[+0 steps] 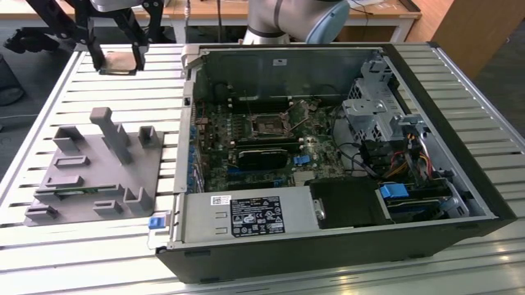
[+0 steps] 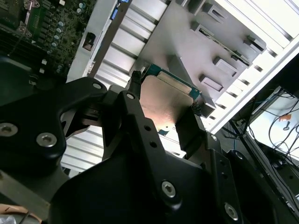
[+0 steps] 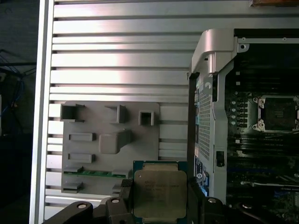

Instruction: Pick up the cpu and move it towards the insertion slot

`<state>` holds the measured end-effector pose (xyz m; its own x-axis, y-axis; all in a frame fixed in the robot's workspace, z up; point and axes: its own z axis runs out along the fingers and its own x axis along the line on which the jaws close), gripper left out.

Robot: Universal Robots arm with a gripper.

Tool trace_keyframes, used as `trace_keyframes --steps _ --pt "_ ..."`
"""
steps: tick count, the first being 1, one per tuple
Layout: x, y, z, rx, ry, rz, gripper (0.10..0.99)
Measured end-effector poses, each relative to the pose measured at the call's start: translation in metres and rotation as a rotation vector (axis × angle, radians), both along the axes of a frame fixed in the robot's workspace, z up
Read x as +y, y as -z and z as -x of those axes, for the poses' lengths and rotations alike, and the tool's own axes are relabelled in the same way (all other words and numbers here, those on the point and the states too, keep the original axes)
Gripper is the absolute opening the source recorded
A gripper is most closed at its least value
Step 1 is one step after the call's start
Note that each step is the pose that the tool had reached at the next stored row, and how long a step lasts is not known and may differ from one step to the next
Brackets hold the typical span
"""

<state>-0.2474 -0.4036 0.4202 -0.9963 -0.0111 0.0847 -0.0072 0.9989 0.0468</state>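
The black end effector (image 3: 160, 205) gripped the small flat square cpu with a silvery metal face and green rim (image 3: 160, 192), its fingers (image 3: 124, 198) closed against two opposite edges of the chip. In the exterior view the end effector (image 1: 119, 58) hung high above the slatted aluminium bench (image 1: 123, 92), near the far corner on that view's left, well apart from the grey plastic fixture plate (image 1: 90, 169). The open black computer case (image 1: 328, 160) lay on its side just beside the plate. On its motherboard sat the insertion slot (image 1: 268, 124), a small square socket with a dark centre and shiny metal frame, also seen in the first wrist view (image 3: 276, 113). The cpu was held clear of it.
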Motion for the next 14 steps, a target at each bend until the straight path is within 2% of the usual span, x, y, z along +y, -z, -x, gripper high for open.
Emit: trace_keyframes --steps 14 --pt "0.0000 0.0001 -0.0148 -0.0001 0.000 0.000 0.545"
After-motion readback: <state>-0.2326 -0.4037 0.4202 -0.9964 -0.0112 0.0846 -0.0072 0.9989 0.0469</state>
